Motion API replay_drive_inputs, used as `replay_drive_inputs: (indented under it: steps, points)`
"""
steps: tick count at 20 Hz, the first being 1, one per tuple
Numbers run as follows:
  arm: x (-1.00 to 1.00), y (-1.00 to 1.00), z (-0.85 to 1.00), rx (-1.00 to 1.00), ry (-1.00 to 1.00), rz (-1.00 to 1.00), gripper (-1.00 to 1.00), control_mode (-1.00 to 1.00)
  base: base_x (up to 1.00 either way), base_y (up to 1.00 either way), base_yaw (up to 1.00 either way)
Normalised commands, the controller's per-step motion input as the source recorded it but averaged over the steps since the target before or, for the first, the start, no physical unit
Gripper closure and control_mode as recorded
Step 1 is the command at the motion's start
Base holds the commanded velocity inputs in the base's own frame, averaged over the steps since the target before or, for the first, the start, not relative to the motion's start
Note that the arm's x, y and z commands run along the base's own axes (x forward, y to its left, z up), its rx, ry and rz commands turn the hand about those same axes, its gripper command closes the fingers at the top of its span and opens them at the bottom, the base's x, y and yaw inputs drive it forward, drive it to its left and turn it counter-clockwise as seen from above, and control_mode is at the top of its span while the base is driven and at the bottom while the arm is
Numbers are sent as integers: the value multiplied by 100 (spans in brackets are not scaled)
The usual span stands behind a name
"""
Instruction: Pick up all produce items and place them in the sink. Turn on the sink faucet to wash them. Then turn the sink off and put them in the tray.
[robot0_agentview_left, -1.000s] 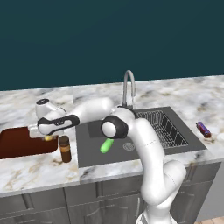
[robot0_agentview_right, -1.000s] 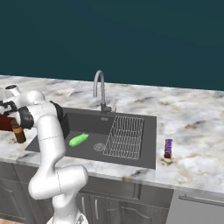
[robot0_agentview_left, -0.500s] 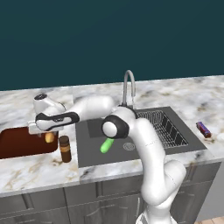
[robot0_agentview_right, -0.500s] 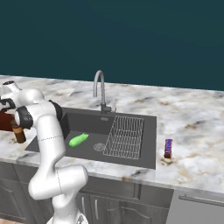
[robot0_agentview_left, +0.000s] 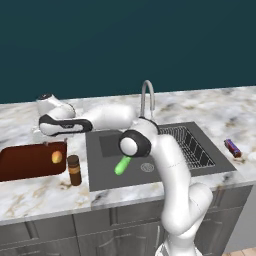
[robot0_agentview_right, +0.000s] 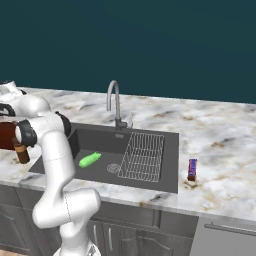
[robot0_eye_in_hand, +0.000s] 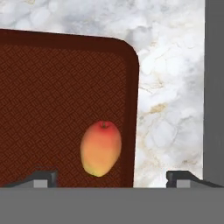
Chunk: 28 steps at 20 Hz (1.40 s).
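The orange-yellow fruit lies in the reddish-brown tray, near its right rim, and is also seen in the left base view. My gripper hangs open above it, touching nothing, its fingertips wide apart. In the left base view the gripper is over the tray, left of the sink. The green cucumber lies on the sink floor. The faucet arches over the basin; no water is visible.
A brown jar stands on the counter between tray and sink, close to my hand. A wire rack fills the sink's right side. A small purple bar lies on the marble right of the sink.
The gripper has opened and let go of the fruit, which now rests in the tray. The hand has lifted a little up and to the left.
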Motion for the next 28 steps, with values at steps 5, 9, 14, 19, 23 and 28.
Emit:
replay_drive_inputs:
  steps: [5,9,14,19,23,28]
  points:
    - [7,-45,57,0,0,0,-100,-100,0,0,0]
    - [15,-58,39,0,0,0,-100,-100,0,0,0]
    - [4,-71,12,0,0,0,-100,-100,0,0,0]
    - [0,-86,0,5,0,-1,-100,-100,0,0,0]
    - [-19,-87,-2,7,-2,-9,-100,-100,0,0,0]
    - [-38,-79,-7,9,-2,-20,-100,-100,0,0,0]
